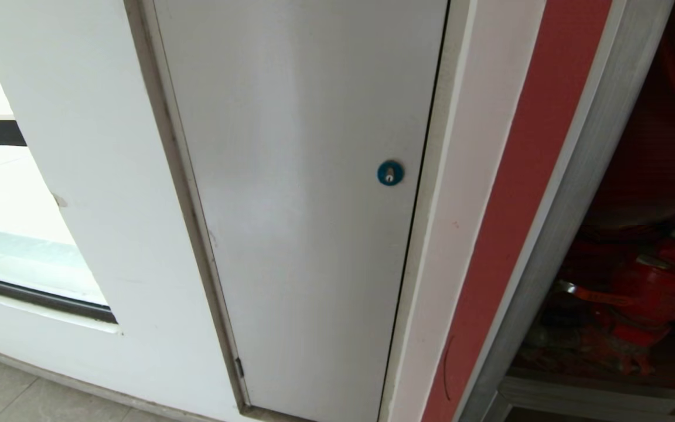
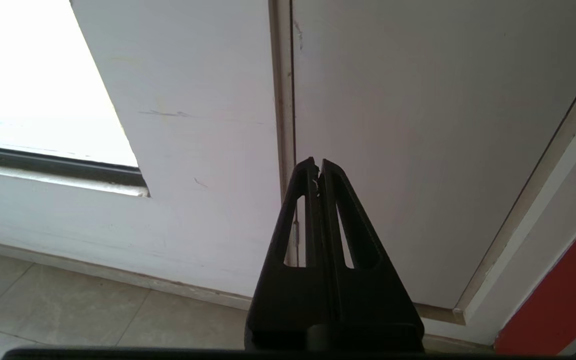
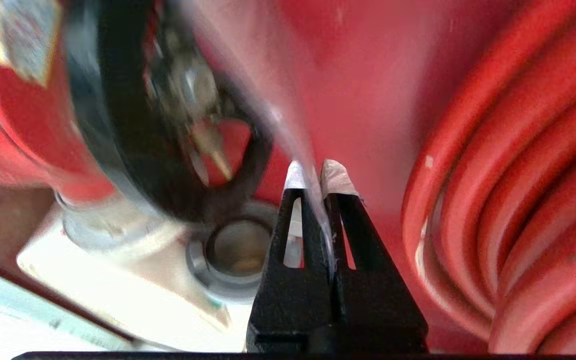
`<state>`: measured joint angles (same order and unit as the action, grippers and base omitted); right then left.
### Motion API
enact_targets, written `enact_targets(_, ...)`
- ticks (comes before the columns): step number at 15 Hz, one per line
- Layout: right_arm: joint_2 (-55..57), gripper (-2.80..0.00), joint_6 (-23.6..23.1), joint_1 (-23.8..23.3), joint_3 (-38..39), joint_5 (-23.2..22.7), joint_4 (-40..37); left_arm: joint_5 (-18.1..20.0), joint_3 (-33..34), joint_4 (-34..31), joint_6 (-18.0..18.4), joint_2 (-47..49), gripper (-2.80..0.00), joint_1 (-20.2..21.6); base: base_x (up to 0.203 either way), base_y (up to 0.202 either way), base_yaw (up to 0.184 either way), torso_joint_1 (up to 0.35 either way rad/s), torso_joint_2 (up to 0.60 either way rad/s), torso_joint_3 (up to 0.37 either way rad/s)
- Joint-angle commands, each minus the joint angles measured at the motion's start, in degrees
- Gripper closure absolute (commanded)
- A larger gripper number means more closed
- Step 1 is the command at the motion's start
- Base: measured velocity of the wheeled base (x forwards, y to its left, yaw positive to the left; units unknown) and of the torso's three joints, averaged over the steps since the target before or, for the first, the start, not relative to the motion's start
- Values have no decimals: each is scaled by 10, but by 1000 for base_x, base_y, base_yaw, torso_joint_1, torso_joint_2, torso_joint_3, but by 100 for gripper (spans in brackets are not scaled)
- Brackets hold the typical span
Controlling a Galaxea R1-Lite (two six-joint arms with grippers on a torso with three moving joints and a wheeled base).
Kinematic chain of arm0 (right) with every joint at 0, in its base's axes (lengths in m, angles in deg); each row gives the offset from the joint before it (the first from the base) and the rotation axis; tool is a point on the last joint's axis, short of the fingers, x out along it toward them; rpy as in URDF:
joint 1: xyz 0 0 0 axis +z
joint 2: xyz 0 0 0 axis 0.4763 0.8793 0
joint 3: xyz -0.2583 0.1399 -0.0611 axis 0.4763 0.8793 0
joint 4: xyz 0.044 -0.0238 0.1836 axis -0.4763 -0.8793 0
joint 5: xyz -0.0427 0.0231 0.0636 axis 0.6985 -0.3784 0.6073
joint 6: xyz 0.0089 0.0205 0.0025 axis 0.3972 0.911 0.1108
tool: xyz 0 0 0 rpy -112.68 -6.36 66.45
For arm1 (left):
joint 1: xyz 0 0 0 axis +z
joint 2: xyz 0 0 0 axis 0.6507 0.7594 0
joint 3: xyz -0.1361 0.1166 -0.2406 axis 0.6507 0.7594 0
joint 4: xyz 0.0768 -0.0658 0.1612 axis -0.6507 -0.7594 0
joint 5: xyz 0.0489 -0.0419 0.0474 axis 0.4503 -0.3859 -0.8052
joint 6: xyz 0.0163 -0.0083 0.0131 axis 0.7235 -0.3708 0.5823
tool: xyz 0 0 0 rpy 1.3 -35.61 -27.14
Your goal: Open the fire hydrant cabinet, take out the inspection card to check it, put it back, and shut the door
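Head view: we find a white door [image 1: 302, 205] filling the centre, its round blue lock [image 1: 390, 173] near the 3 o'clock edge. A red strip [image 1: 513, 223] and a silver frame [image 1: 572, 193] run alongside it toward 3 o'clock. Beyond the frame the cabinet [image 1: 654, 176] stands open, showing a red interior and a red valve [image 1: 648, 293] at about 4 o'clock. A window [image 1: 3, 193] lies at 9 o'clock, floor tiles [image 1: 15, 392] at 7 o'clock. We see neither arm here.

Left wrist view: the left tool [image 2: 318, 167] is clenched, its fingertips pressed together with nothing between them. It hangs clear of the white door, pointing toward the seam between door and wall [image 2: 193, 125]. Floor tiles show below it.

Right wrist view: the right tool [image 3: 315, 175] sits inside the cabinet, clenched on a thin, glossy sheet edge that runs up toward 11 o'clock from between its fingertips. We take this for the card [image 3: 293, 145], though it is seen edge-on and blurred, so no print can be read. The red hose [image 3: 518, 175] coils at 3 o'clock. The valve, with its dark handwheel [image 3: 118, 125], lies at 10 o'clock, and a metal outlet [image 3: 238, 247] sits just beside the tool.
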<state>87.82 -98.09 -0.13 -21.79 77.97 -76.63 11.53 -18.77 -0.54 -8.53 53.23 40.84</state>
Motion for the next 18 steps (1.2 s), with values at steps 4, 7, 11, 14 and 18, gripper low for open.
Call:
enact_targets(4, 0, 0, 53, -19, 0, -17, -14, 0, 4, 0, 0, 1, 0, 0, 0, 0, 0, 0, 0, 0)
enact_targets(7, 19, 0, 76, -29, 2, -69, -11, 0, 4, 0, 0, 1, 0, 0, 0, 0, 0, 0, 0, 0)
enact_targets(11, 48, 0, 77, -68, 3, -162, 3, 0, 4, 0, 0, 1, 0, 0, 0, 0, 0, 0, 0, 0)
enact_targets(14, 67, 0, 92, -93, 5, -218, 36, 0, 4, 0, 0, 1, 0, 0, 0, 0, 0, 0, 0, 0)
enact_targets(18, 49, 0, 94, -124, 9, -222, 33, 0, 4, 0, 0, 0, 0, 0, 0, 0, 0, 0, 0, 0)
